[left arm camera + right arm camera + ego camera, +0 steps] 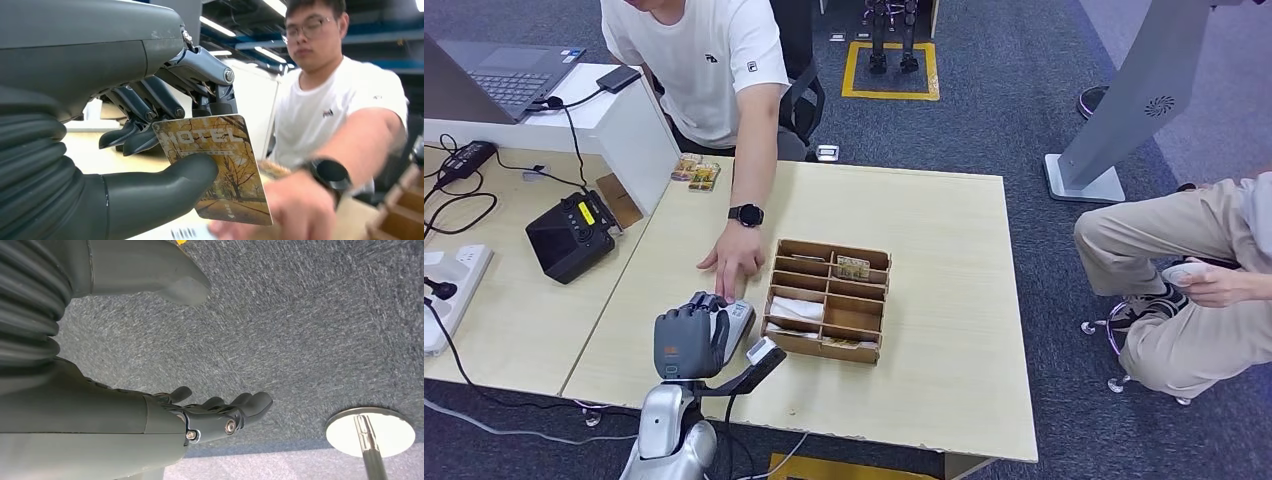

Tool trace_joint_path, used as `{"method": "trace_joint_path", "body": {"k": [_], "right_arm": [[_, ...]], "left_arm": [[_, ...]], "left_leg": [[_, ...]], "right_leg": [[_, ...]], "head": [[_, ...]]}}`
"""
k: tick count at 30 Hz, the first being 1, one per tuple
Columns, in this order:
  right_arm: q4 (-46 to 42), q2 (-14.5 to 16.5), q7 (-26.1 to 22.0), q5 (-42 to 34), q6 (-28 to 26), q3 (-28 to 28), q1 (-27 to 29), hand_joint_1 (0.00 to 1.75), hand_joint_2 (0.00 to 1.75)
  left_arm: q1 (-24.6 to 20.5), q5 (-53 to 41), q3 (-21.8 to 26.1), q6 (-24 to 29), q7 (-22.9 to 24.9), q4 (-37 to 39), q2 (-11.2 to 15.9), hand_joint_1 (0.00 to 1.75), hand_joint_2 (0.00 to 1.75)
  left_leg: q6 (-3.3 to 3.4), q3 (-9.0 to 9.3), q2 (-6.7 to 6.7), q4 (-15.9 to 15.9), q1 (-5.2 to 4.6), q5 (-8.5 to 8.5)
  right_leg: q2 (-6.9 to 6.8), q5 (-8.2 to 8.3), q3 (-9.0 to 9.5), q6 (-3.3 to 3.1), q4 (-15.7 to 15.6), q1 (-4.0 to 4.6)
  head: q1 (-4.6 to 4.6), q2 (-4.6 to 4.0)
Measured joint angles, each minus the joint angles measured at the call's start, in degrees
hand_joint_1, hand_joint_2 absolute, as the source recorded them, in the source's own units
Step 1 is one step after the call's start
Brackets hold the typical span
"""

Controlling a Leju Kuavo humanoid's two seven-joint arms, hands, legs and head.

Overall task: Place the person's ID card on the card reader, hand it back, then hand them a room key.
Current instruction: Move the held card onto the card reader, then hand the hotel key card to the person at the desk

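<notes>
Above the bench [944, 250], a room key [220, 165] is pinched by the left hand [688, 340]; the right hand [220, 415] hangs spread, empty. A light pinch could let the room key slip before the person's hand [732, 268] grasps it.

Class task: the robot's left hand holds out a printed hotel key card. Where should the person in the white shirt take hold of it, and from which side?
Judging by the left wrist view, take the autumn-tree printed HOTEL key card by its free far edge, opposite the left hand. The thumb and fingers pinch the near end, so the bare far end juts toward the person's hand. Pinch both flat faces, coming from the person's own side.
</notes>
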Motion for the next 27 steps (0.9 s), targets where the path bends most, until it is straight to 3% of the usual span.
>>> {"method": "trace_joint_path", "body": {"k": [7, 17, 21, 27], "right_arm": [[-0.08, 0.0, -0.22, -0.31, 0.0, 0.0, -0.02, 0.0, 1.75], [-0.06, 0.0, -0.35, -0.28, 0.0, 0.0, -0.13, 0.0, 1.75], [0.0, 0.0, -0.14, 0.15, 0.0, 0.0, -0.17, 0.0, 1.75], [0.23, 0.0, -0.56, 0.19, 0.0, 0.01, -0.15, 0.0, 1.75]], "left_arm": [[0.34, -0.64, 7.12, -0.03, -4.03, -2.87, -2.16, 1.75, 1.75], [0.59, -4.08, 8.22, -0.06, 1.77, -3.0, -1.99, 1.75, 1.75], [0.71, -4.35, 6.88, -0.07, 5.76, -2.72, -1.55, 1.75, 1.75], [1.22, -4.06, -0.16, -0.09, 12.2, 0.17, 1.22, 1.75, 1.75]], "left_leg": [[0.0, 0.03, 0.02, 0.0, 0.02, 0.0], [0.0, 0.0, 0.01, 0.0, 0.01, 0.0], [0.0, 0.0, 0.01, 0.0, -0.01, 0.0], [0.0, -0.01, 0.01, 0.0, 0.01, 0.0]], "right_leg": [[0.02, 0.0, -0.03, 0.0, 0.0, 0.0], [0.01, 0.0, -0.02, 0.0, 0.0, 0.0], [0.0, 0.0, -0.02, 0.0, -0.01, 0.0], [0.02, 0.0, -0.04, 0.0, -0.01, 0.0]], "head": [[-0.01, 0.0], [0.0, 0.0], [0.0, 0.0], [-0.01, 0.0]]}}
